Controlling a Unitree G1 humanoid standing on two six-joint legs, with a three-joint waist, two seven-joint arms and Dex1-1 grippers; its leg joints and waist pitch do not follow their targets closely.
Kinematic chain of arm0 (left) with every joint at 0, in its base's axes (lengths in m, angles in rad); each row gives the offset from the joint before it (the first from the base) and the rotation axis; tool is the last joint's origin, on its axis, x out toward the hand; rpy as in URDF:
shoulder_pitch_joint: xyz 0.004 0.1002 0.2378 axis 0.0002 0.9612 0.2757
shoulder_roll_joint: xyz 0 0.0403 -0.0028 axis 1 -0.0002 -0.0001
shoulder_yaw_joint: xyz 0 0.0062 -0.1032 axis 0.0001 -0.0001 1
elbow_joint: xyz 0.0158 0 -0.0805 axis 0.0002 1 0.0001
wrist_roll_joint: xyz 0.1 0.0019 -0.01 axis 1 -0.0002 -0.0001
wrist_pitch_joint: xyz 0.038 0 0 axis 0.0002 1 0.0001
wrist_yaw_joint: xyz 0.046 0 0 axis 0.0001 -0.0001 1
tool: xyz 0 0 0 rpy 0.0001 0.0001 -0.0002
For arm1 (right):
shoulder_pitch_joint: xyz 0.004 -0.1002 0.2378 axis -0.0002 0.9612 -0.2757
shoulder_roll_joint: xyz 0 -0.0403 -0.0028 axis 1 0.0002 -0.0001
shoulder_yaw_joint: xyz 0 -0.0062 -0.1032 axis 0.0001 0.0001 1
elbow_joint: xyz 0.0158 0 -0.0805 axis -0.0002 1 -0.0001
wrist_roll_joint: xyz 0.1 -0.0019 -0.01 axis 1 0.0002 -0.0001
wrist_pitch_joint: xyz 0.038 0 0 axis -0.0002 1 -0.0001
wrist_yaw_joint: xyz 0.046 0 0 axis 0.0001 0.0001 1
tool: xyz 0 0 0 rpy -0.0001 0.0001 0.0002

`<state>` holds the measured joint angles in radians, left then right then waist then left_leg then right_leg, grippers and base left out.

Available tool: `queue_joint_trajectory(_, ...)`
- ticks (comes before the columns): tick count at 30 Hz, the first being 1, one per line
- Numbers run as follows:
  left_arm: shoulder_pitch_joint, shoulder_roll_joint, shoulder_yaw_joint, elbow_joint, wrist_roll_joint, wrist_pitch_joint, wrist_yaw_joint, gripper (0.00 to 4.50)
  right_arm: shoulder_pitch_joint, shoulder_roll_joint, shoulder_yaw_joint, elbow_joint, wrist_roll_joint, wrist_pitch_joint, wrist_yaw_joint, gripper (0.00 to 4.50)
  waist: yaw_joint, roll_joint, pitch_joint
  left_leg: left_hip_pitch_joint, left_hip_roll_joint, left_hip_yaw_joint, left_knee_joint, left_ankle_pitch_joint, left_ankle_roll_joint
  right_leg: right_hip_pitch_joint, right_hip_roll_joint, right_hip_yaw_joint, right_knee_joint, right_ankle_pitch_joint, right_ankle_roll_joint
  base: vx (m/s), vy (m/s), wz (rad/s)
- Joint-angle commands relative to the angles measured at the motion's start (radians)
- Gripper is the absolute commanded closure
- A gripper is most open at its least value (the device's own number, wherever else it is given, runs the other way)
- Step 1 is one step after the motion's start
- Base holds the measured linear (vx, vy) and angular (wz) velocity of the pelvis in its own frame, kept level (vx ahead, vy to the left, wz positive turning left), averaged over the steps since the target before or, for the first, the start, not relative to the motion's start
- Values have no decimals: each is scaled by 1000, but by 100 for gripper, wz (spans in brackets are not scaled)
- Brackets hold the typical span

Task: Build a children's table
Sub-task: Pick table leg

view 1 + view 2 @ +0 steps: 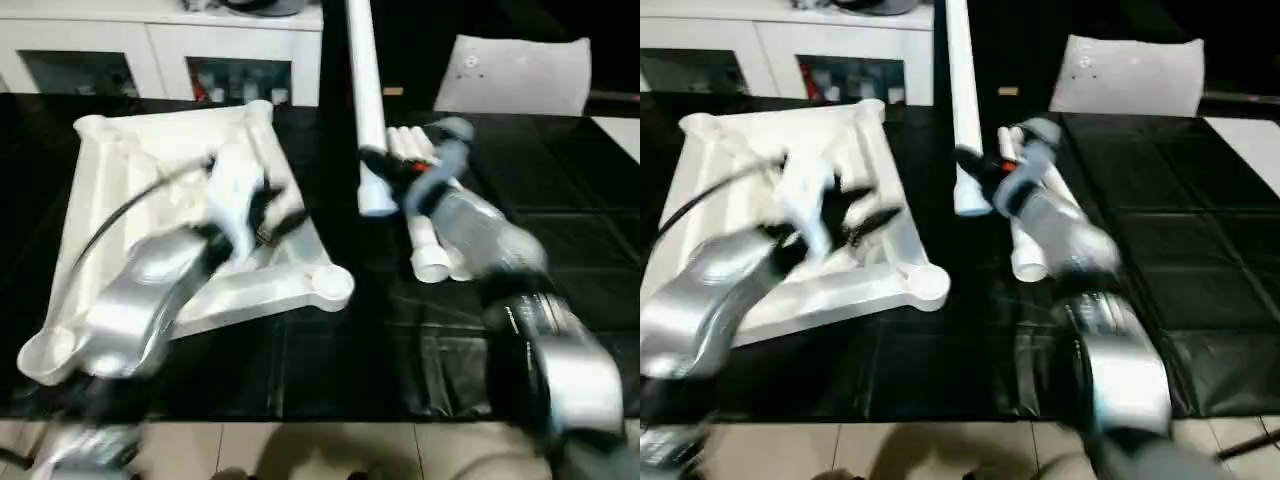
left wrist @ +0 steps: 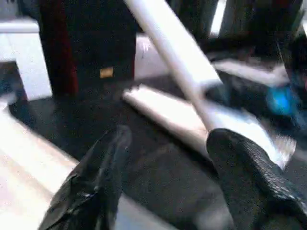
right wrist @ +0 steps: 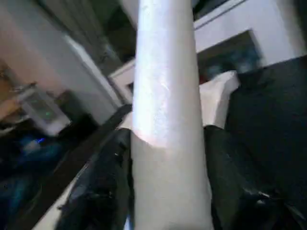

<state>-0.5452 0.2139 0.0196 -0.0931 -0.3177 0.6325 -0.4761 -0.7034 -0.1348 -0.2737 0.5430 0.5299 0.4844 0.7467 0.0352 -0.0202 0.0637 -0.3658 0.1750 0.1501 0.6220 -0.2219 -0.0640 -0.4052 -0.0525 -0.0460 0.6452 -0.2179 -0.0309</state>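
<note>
Right end effector (image 3: 168, 191) grips leg (image 1: 366, 110) beside tabletop (image 1: 100, 170).

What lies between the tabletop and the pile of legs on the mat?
In the left eye view, the leg held by the right gripper hangs between the tabletop and the pile of legs; beneath it there is bare black mat.

White tabletop (image 1: 120, 180) w/ ribbed underside; white legs (image 1: 425, 235); black claw fingers (image 2: 96, 187).

The raised leg (image 1: 366, 100) runs off the picture's upper edge, its far end unseen. The left forearm (image 1: 150, 290) covers part of the tabletop (image 1: 110, 170); the lying legs (image 1: 425, 235) are partly behind the right arm.
</note>
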Motion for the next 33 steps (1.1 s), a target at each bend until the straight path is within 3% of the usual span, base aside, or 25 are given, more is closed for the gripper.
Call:
queue_joint_trajectory(1, -47, -36, 41, 15, -72, 27, 20, 120, 39, -15, 16, -144, 75, 51, 76, 261, 9, 6, -79, 2, 42, 2, -59, 39, 111, 81, -76, 50, -64, 125, -299, 0, 0, 0)
queue_joint_trajectory(3, -99, -88, 89, 36, -148, 61, 29, 106, 114, -23, 24, -246, 131, 91, 136, 261, 9, 7, -78, 1, 42, -1, -61, 14, 99, 79, -77, 47, -67, 67, -292, 0, 0, 0)
queue_joint_trajectory(6, -118, -109, 107, 45, -180, 85, 32, 97, 150, -27, 27, -303, 167, 123, 165, 261, 13, 3, -73, -1, 41, -1, -64, -11, 84, 79, -75, 47, -78, 2, -269, 0, 0, 0)
queue_joint_trajectory(9, -143, -149, 135, 47, -256, 134, 27, 59, 218, -31, 38, -419, 236, 193, 200, 261, 10, 3, -71, -2, 36, 0, -62, -13, 76, 78, -73, 49, -85, -37, -246, 0, 0, 0)
queue_joint_trajectory(13, -162, -180, 164, 36, -340, 174, 29, 59, 248, -35, 54, -469, 251, 218, 191, 261, 11, 5, -72, -3, 36, -4, -64, -9, 61, 76, -71, 45, -87, -53, -239, 0, 0, 0)
queue_joint_trajectory(17, -164, -185, 169, 30, -362, 184, 21, 59, 251, -38, 58, -476, 251, 218, 189, 262, 11, 4, -71, -3, 36, -4, -65, -16, 57, 74, -72, 46, -91, -78, -225, 0, 0, 0)
queue_joint_trajectory(19, -160, -192, 184, 16, -404, 206, 15, 88, 254, -43, 77, -490, 229, 207, 180, 262, 11, 5, -72, -4, 36, -5, -65, -2, 55, 76, -72, 45, -88, -59, -223, 0, 0, 0)
queue_joint_trajectory(22, -147, -190, 187, 1, -426, 221, 6, 98, 256, -44, 94, -503, 206, 194, 155, 262, 10, 4, -73, -3, 37, -5, -65, 15, 61, 74, -71, 45, -85, -24, -229, 0, 0, 0)
queue_joint_trajectory(23, -135, -179, 178, -14, -435, 231, 1, 122, 256, -42, 101, -513, 196, 189, 145, 262, 9, -5, -73, -4, 38, -4, -65, 15, 63, 76, -71, 45, -86, -23, -227, 0, 0, 0)
queue_joint_trajectory(25, -127, -174, 171, -21, -436, 234, 0, 139, 257, -43, 109, -519, 184, 181, 138, 262, 10, 1, -72, -4, 38, -5, -66, 21, 62, 75, -72, 45, -84, -26, -223, 0, 0, 0)
queue_joint_trajectory(26, -120, -170, 164, -21, -422, 229, 7, 142, 257, -41, 121, -522, 163, 163, 128, 262, 9, -4, -72, -4, 39, -4, -66, 16, 64, 74, -72, 46, -86, -32, -222, 0, 0, 0)
queue_joint_trajectory(33, -83, -149, 128, -24, -339, 176, 58, 194, 260, -18, 194, -539, 35, 44, 49, 262, 6, 0, -70, -2, 42, -5, -70, 8, 42, 70, -74, 47, -86, -64, -195, 0, 0, 0)
